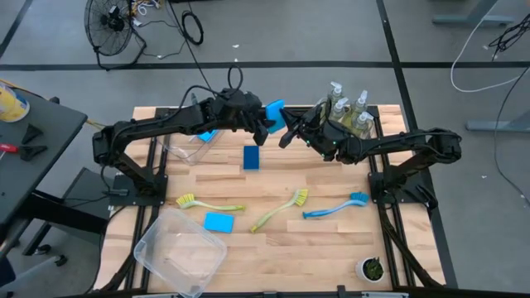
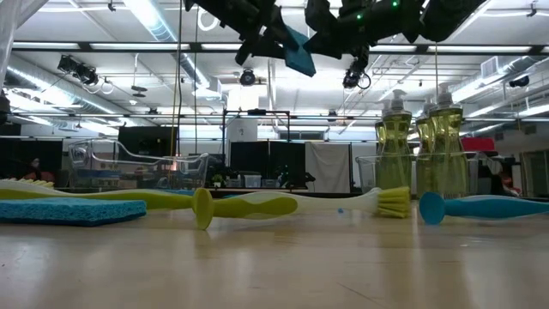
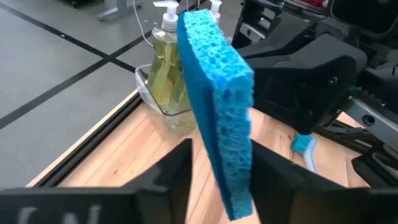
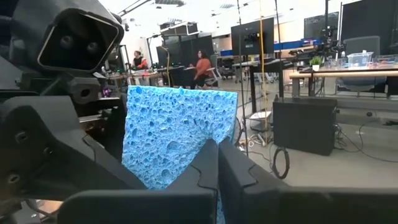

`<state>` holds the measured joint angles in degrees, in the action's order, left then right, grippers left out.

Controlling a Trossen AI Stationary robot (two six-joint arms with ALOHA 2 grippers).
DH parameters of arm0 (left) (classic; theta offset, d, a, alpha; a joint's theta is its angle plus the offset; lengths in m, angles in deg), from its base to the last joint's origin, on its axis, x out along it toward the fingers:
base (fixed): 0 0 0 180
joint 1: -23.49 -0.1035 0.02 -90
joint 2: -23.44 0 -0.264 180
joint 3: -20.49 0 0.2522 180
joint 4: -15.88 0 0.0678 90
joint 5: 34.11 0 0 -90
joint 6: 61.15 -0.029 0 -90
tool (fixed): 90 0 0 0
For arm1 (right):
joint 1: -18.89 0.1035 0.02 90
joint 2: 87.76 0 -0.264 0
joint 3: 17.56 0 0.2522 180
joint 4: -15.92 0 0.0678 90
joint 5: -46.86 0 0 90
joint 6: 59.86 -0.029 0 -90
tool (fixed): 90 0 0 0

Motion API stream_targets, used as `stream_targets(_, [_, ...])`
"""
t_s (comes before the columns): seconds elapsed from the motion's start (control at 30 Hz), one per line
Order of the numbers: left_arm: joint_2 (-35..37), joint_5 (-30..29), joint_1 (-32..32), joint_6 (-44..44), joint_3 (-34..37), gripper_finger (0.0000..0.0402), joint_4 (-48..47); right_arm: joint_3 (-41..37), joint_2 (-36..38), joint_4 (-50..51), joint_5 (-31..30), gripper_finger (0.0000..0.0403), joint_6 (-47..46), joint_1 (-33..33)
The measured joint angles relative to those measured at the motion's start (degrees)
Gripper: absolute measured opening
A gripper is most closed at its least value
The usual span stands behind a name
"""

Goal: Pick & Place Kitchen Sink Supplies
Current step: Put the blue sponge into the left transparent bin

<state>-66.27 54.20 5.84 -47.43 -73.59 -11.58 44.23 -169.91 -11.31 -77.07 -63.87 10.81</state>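
**Sponge mid-air between both arms, handover point**

Left gripper point(image 3: 217, 180): fingers either side of the blue sponge point(image 3: 217, 93), grasping its lower end; sponge stands on edge. Right gripper point(image 4: 217, 180): fingers shut on nothing, tips against the same sponge. Both meet above the bench's far centre, roughly 12 o'clock in the high view, sponge point(image 1: 274, 110) well clear of the wood.

Risk (judgement): with only the left grip on the soft sponge, any push by the right arm could twist it; a thin pinch could slip and drop it.

Bench point(image 1: 273, 248): pale wood slats. Soap bottles point(image 1: 348, 108) in a clear bin at 1 o'clock; second sponge point(image 1: 251, 157) at centre; third sponge point(image 1: 219, 222) and brushes point(image 1: 281, 211) nearer 6 o'clock; empty bin point(image 1: 178, 252) at 7. Room: grey floor, fan point(image 1: 112, 21), cables.
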Motion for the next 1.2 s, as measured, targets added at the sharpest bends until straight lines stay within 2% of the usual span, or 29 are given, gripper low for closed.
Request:
stream_targets(0.23, [0.00, -0.02, -0.02, 0.02, 0.00, 0.0038, -0.20, 0.00, 0.00, -0.11, 0.17, 0.0020, 0.02, 0.00])
stream_targets(0.33, [0.00, -0.02, -0.02, 0.02, 0.00, 0.0012, -0.22, 0.00, 0.00, -0.17, 0.15, 0.0028, 0.03, 0.00])
stream_targets(0.5, [0.04, -0.03, -0.02, -0.69, 0.00, 0.0027, -0.38, -0.04, 0.02, -0.32, 2.31, 0.0062, -1.10, -0.08])
stream_targets(0.7, [0.97, -3.00, -0.49, -2.43, 0.00, 0.0011, -3.39, -0.07, 0.02, -0.40, 2.90, 0.0147, -1.33, 0.07])
stream_targets(0.8, [2.07, -6.07, -1.23, -3.05, 0.00, 0.0014, -6.18, -0.07, 0.10, -0.40, 2.86, 0.0188, -0.90, 0.07])
stream_targets(0.9, [3.42, -6.67, -2.45, -3.71, 0.00, 0.0020, -8.90, -0.09, 0.74, -0.60, 2.28, 0.0219, 1.40, 0.39])
stream_targets(1.03, [6.04, -7.26, -4.03, -3.93, 0.00, 0.0011, -12.36, -0.09, 1.81, -0.50, 1.44, 0.0243, 3.90, 0.72])
stream_targets(1.2, [9.93, -8.99, -5.94, -4.03, 0.00, 0.0011, -19.14, -0.09, 2.34, 0.20, 1.61, 0.0247, 1.98, 0.85])
